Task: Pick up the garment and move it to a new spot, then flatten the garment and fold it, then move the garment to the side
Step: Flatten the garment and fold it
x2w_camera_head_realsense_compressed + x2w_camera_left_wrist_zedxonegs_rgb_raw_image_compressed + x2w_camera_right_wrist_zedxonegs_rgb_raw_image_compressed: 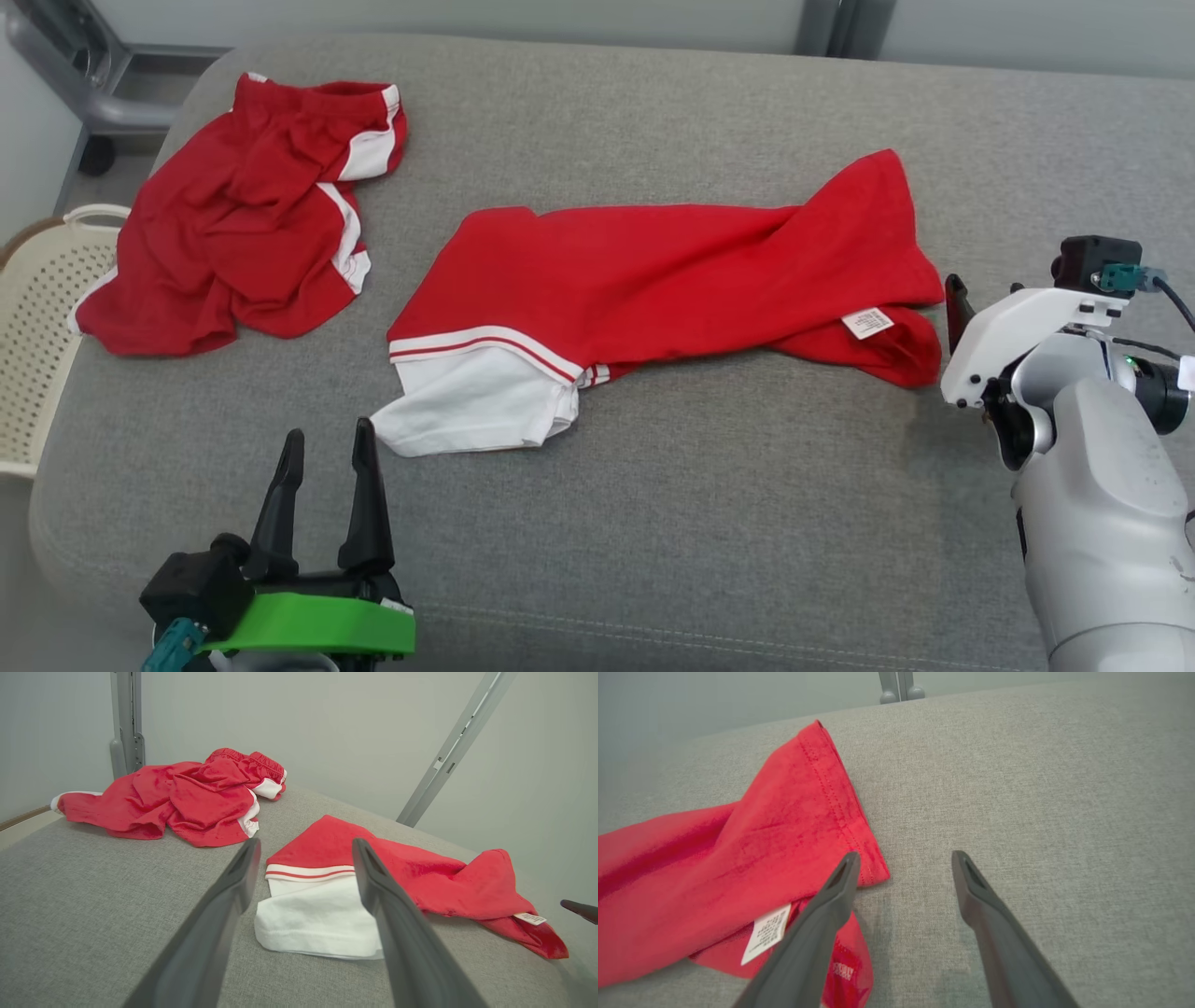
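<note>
Jaws apart, left tool (327,446) faces garment (653,271); right tool (903,861), also apart, beside hem.

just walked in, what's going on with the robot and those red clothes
A two-armed robot faces a twisted red T-shirt lying on a grey cushion. Nothing is held: its left fingers are open near the white sleeve, its right fingers open beside the hem. Red shorts lie apart.
</note>
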Motion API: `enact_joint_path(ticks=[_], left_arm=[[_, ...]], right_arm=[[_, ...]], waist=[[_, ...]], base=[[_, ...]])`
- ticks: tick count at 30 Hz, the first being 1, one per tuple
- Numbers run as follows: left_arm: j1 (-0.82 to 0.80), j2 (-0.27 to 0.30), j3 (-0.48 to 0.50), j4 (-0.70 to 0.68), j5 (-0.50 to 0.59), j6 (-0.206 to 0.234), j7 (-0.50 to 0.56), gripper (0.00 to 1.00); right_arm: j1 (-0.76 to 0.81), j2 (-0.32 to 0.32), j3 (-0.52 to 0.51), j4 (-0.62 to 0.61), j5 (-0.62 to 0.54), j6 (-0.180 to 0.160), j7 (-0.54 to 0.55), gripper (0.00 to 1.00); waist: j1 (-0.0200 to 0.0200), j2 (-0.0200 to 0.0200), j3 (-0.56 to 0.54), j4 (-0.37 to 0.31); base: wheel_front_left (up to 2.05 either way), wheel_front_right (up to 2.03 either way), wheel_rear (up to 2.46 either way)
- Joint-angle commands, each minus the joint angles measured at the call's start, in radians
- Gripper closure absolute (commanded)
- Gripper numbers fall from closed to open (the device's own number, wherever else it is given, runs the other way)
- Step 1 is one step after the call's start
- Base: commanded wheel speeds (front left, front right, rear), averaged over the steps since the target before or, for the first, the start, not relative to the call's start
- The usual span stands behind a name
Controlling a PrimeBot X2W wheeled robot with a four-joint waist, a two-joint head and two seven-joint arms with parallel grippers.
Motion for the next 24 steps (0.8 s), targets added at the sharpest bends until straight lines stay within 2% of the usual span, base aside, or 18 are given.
enact_joint_path(ticks=[1,5,11,12,13,14,15,24], left_arm=[[-0.018,0.001,-0.002,0.001,0.006,-0.007,0.0,0.0],[-0.037,0.001,-0.01,0.004,0.003,-0.012,0.0,0.0],[-0.061,0.001,-0.02,0.012,-0.015,-0.017,0.0,0.0],[-0.063,0.001,-0.022,0.015,-0.015,-0.017,0.0,0.0],[-0.065,0.001,-0.023,0.018,-0.015,-0.018,0.0,0.0],[-0.069,0.001,-0.023,0.02,-0.018,-0.018,0.0,0.0],[-0.073,0.001,-0.022,0.021,-0.02,-0.017,0.0,0.0],[-0.071,0.001,-0.01,0.033,-0.021,-0.011,0.0,0.0]], right_arm=[[-0.019,-0.002,-0.008,0.01,-0.012,0.0,0.007,0.0],[-0.066,-0.01,-0.043,0.06,-0.061,0.0,0.031,0.0],[-0.111,-0.011,-0.113,0.114,-0.122,0.0,0.068,0.19],[-0.113,-0.008,-0.119,0.126,-0.126,0.0,0.075,0.36],[-0.111,-0.006,-0.125,0.138,-0.133,0.0,0.085,0.56],[-0.112,-0.004,-0.13,0.149,-0.137,0.0,0.093,0.82],[-0.114,-0.003,-0.136,0.157,-0.143,0.0,0.097,1.0],[-0.126,0.0,-0.143,0.158,-0.151,-0.001,0.082,1.0]], waist=[[0.0,0.0,0.049,0.044],[0.0,0.0,0.083,0.067],[0.0,0.0,0.12,0.088],[0.0,0.0,0.122,0.091],[0.0,0.0,0.124,0.092],[0.0,0.0,0.125,0.093],[0.0,0.0,0.126,0.093],[0.0,0.0,0.095,0.064]], base=[[0.0,0.0,0.0],[0.0,0.0,0.0],[0.0,0.0,0.0],[0.0,0.0,0.0],[0.0,0.0,0.0],[0.0,0.0,0.0],[0.0,0.0,0.0],[0.0,0.0,0.0]])
